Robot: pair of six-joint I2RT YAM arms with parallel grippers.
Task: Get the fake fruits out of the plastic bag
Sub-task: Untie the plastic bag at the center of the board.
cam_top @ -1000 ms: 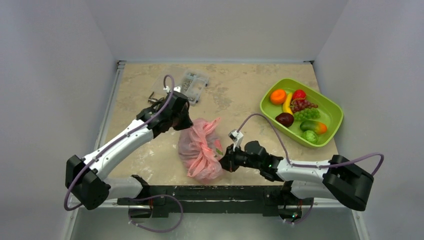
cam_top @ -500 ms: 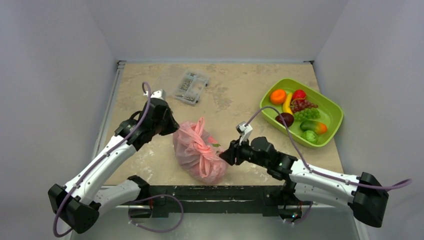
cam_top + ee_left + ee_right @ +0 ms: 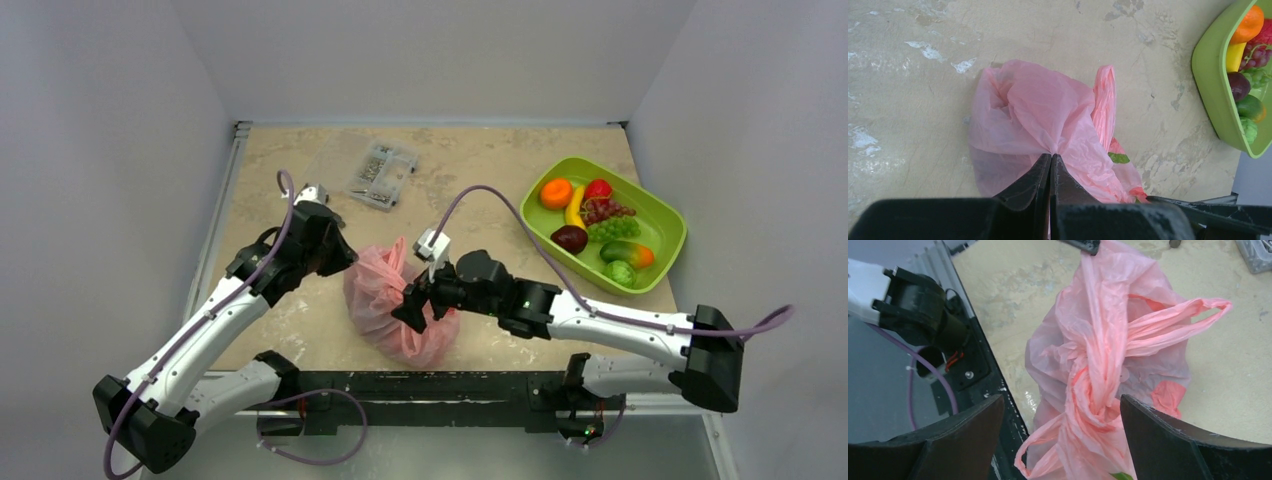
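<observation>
One left-wrist detail: tool (image 3: 1050, 157) tight on bag (image 3: 1033, 107)

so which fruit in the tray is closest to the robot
The bumpy light-green fruit at the tray's near end, in front of the mango; all others lie farther back.

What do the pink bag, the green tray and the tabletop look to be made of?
Plastic bag: thin, translucent pink film, crinkled and twisted into ropes, with a slight sheen.
Tray: lime-green moulded plastic, smooth and evenly coloured, probably rigid.
Tabletop: matte, mottled beige, either stone or a stone-print laminate; the look leaves it open.
</observation>
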